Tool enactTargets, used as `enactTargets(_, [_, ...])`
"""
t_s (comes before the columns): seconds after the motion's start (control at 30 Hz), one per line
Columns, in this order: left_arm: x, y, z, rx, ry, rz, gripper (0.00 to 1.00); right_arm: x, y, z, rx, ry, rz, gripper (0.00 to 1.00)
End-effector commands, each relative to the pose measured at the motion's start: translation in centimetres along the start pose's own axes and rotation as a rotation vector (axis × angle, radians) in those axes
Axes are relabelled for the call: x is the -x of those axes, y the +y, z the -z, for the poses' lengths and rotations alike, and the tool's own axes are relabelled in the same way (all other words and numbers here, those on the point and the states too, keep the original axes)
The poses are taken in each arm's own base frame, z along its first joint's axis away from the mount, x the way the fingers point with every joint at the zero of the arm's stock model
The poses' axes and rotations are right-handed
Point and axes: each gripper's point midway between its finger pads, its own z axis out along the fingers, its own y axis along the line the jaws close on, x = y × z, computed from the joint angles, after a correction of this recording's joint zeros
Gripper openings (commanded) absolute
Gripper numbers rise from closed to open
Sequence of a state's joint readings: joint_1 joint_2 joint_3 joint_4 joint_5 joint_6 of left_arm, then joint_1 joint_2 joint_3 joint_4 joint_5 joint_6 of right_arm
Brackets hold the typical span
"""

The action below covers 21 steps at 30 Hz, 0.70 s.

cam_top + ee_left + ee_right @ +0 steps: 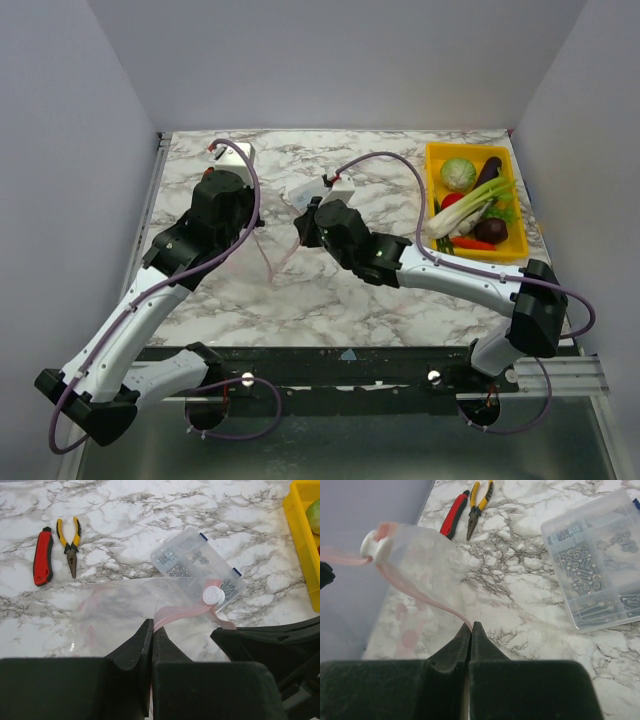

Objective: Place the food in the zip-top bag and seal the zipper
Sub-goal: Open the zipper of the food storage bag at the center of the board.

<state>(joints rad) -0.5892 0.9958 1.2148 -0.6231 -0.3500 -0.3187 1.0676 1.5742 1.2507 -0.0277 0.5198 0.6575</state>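
Left wrist view, left gripper and right gripper each clenched on zipper, its length spanning between them

We see the zip-top bag as thin, clear, crinkled plastic film with a soft gloss; its zipper is a smooth pink plastic strip. The table looks like polished marble. The box is rigid clear plastic holding shiny metal screws.

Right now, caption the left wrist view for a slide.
Left gripper shut on the pink zipper, clear screw box and pliers beyond.
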Motion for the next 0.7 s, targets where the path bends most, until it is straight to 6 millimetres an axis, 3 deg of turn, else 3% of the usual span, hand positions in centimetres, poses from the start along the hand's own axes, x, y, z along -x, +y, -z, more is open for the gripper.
enactTargets(0.0, [2.2,-1.6,0.0,-0.073,-0.033,0.002,0.0,-0.2,1.0,0.2,0.053,0.035,0.038,0.01])
enactTargets(0.2, [2.5,-1.9,-0.2,-0.09,-0.021,-0.066,0.0,-1.1,0.6,0.1,0.038,0.086,0.08,0.12])
enactTargets(0.43, [-0.3,-2.7,-1.8,-0.153,0.02,-0.161,0.0,-0.5,1.5,1.7,0.075,0.141,0.097,0.47])
enactTargets(0.57, [-2.9,-2.8,-3.3,-0.155,0.057,-0.167,0.0,0.4,1.6,3.7,0.094,0.169,0.091,0.67])
enactTargets(0.67, [-3.6,-3.0,-3.7,-0.149,0.104,-0.165,0.0,1.1,0.5,5.4,0.097,0.154,0.116,0.8])
